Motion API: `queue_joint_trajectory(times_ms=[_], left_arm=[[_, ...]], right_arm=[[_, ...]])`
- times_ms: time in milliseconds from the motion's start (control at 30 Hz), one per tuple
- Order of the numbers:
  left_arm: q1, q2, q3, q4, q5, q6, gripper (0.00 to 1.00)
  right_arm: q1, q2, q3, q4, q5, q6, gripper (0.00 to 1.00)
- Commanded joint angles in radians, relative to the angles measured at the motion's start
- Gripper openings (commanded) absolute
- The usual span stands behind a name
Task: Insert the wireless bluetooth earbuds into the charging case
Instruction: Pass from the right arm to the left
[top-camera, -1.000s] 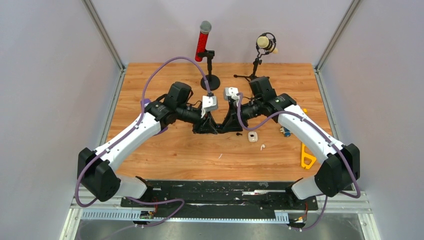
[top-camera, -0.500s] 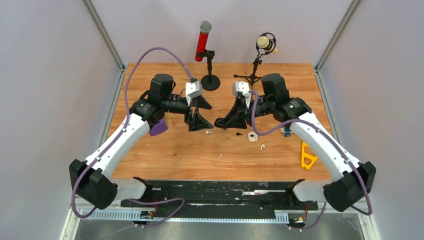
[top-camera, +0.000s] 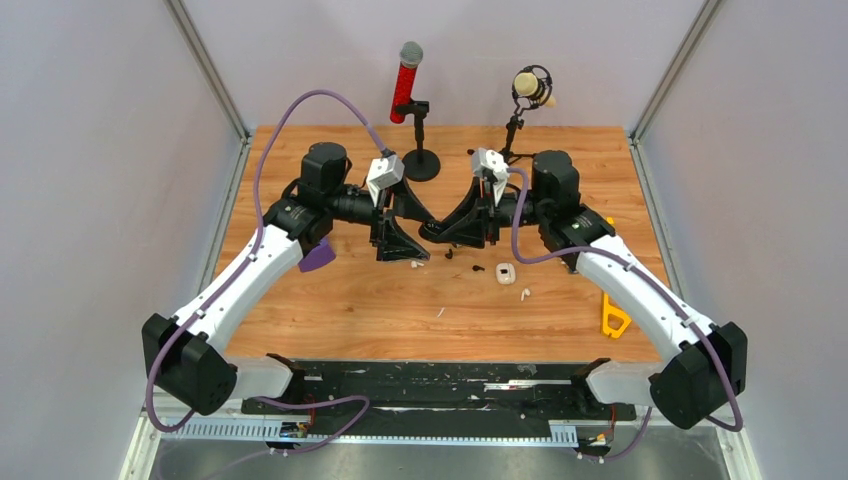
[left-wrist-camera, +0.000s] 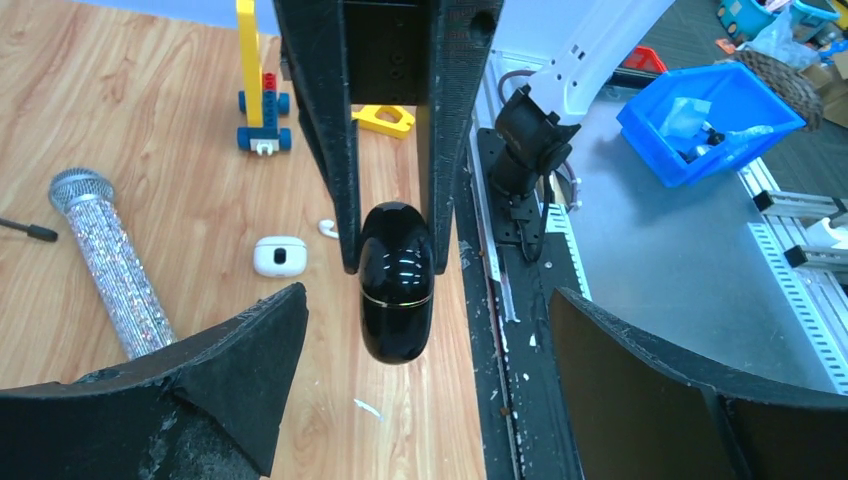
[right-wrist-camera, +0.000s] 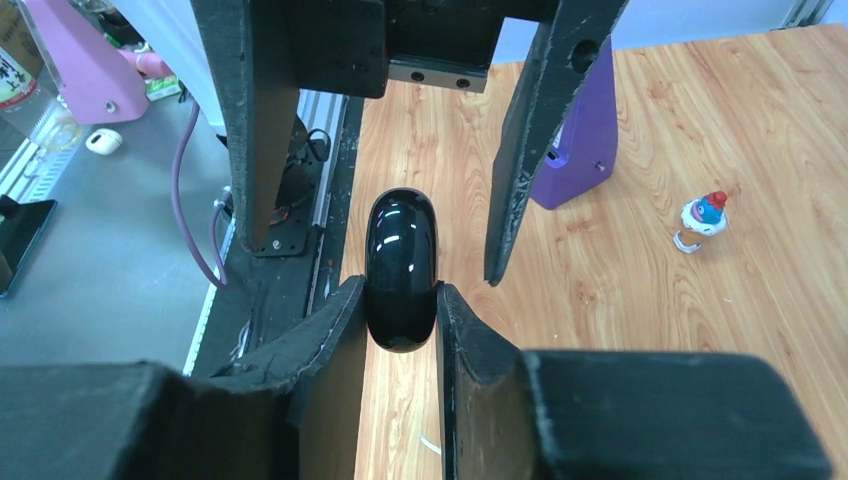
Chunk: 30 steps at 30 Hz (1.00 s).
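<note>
A glossy black charging case (right-wrist-camera: 401, 265) hangs in the air, closed, with my right gripper (right-wrist-camera: 400, 290) shut on its end. My left gripper (left-wrist-camera: 427, 305) faces it, open wide, its fingers (right-wrist-camera: 250, 130) on either side of the case without touching; the case (left-wrist-camera: 396, 280) shows in the left wrist view between the right gripper's fingers (left-wrist-camera: 330, 130). On the table below lie a white charging case (top-camera: 505, 272), two white earbuds (top-camera: 525, 293) (top-camera: 416, 264) and two black earbuds (top-camera: 477, 268) (top-camera: 449, 254).
Two microphones on stands (top-camera: 407, 80) (top-camera: 532, 88) stand at the back edge. A purple block (top-camera: 317, 256) and a small toy figure sit on the left, a yellow tool (top-camera: 613, 315) on the right. A yellow brick tower (left-wrist-camera: 260, 100) shows in the left wrist view.
Both grippers have risen from the table. The left gripper has opened, leaving the black case held only by the right gripper.
</note>
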Motion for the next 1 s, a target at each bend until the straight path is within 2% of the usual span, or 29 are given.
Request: queue_joint_trajectory(times_ms=[0, 233, 333, 400, 767, 967], left_arm=[[-0.003, -0.005, 0.007, 0.054, 0.053, -0.032, 0.96], [-0.011, -0.005, -0.003, 0.037, 0.044, -0.010, 0.88], [-0.018, -0.003, 0.000, 0.014, 0.031, 0.013, 0.79], [-0.021, -0.001, 0.003, -0.001, 0.024, 0.028, 0.76], [-0.024, 0.001, -0.001, -0.010, -0.022, 0.053, 0.83], [-0.023, 0.009, 0.002, 0.012, -0.031, 0.030, 0.72]], right_arm=[[-0.004, 0.005, 0.009, 0.166, -0.037, 0.098, 0.04], [-0.004, 0.044, 0.027, 0.188, -0.041, 0.147, 0.03], [-0.004, 0.052, 0.027, 0.194, -0.038, 0.153, 0.03], [-0.004, 0.054, 0.027, 0.201, -0.034, 0.161, 0.03], [-0.013, 0.050, 0.001, 0.297, -0.009, 0.277, 0.03], [-0.015, 0.048, -0.030, 0.322, -0.006, 0.282, 0.02]])
